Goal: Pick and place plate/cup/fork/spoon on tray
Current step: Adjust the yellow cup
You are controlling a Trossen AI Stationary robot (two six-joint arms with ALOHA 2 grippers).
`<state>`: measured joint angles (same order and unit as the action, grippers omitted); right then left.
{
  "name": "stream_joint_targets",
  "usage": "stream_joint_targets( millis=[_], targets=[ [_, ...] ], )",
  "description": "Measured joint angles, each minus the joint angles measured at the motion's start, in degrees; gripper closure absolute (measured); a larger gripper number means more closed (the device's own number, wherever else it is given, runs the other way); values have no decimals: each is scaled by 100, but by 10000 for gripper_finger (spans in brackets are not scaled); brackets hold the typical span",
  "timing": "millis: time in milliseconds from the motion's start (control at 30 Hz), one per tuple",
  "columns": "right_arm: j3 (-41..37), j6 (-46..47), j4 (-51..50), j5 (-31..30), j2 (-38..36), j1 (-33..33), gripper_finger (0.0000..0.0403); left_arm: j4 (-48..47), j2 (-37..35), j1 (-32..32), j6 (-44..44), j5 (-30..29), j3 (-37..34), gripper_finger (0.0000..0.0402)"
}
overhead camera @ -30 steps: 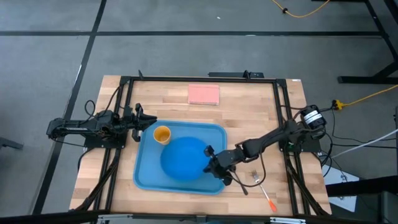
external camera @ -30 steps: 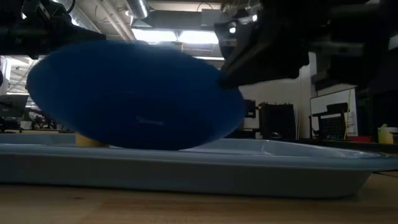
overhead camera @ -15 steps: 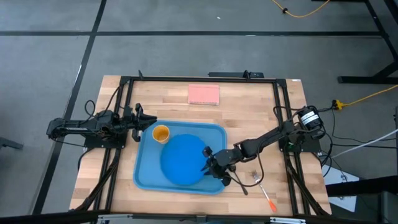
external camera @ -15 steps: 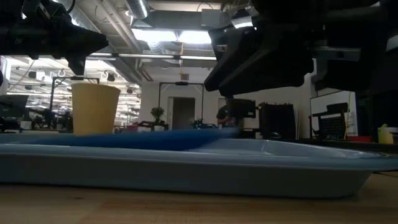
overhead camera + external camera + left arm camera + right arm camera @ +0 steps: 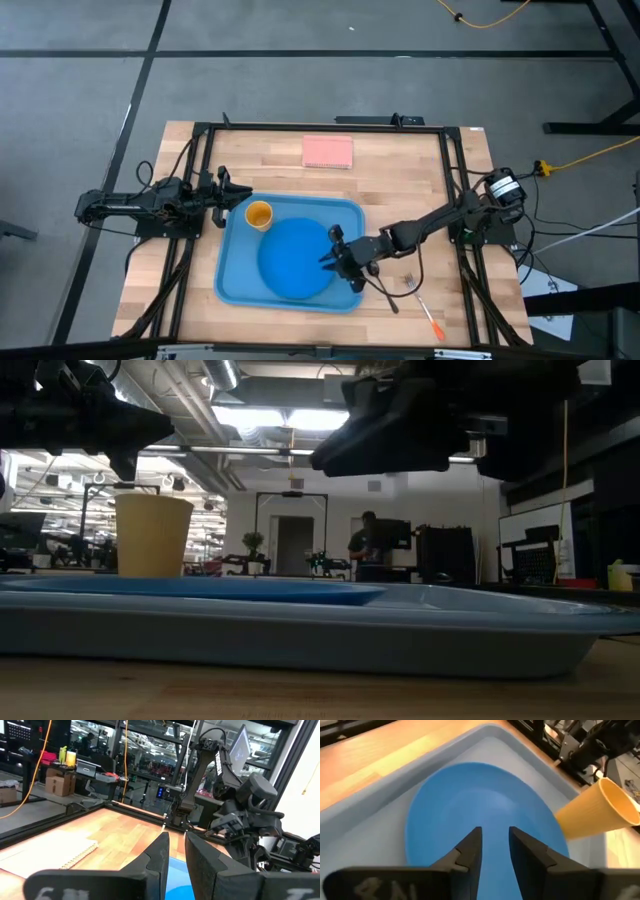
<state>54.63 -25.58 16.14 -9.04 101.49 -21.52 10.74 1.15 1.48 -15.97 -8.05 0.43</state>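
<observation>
The light-blue tray [image 5: 235, 285] lies in the middle of the table. The blue plate [image 5: 290, 258] lies flat in it, also in the right wrist view [image 5: 470, 800]. The yellow-orange cup [image 5: 259, 215] stands upright in the tray's far left corner. My right gripper [image 5: 333, 256] hovers over the plate's right edge, slightly open and empty [image 5: 495, 837]. My left gripper [image 5: 240, 195] waits just off the tray's far left corner, fingers a little apart [image 5: 176, 840]. The orange-handled fork [image 5: 425, 308] and the dark spoon [image 5: 385, 296] lie on the table right of the tray.
A pink pad [image 5: 328, 151] lies near the table's far edge. Bare wood shows left of the tray and between the tray and the pad. A black frame [image 5: 320, 126] runs around the table. A person [image 5: 366, 550] stands in the room beyond.
My right gripper held the plate tilted over the tray, lowered it until it lay flat on the tray floor, let go and rose clear above the plate's right edge. The cup and my left arm have kept still.
</observation>
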Motion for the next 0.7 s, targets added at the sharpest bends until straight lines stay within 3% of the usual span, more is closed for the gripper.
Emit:
stream_joint_targets(
  millis=[233,367,500,700],
  targets=[
    [0,66,559,-43,0,339,302,2,0,0,0,0,0,347],
    [0,826,1138,-190,44,654,302,2,1,-1,0,0,0,347],
    [32,1269,1937,244,345,1063,302,0,2,0,0,0,0,347],
    [644,1489,1823,469,1113,1385,302,1,0,-1,0,0,-1,347]
  ],
)
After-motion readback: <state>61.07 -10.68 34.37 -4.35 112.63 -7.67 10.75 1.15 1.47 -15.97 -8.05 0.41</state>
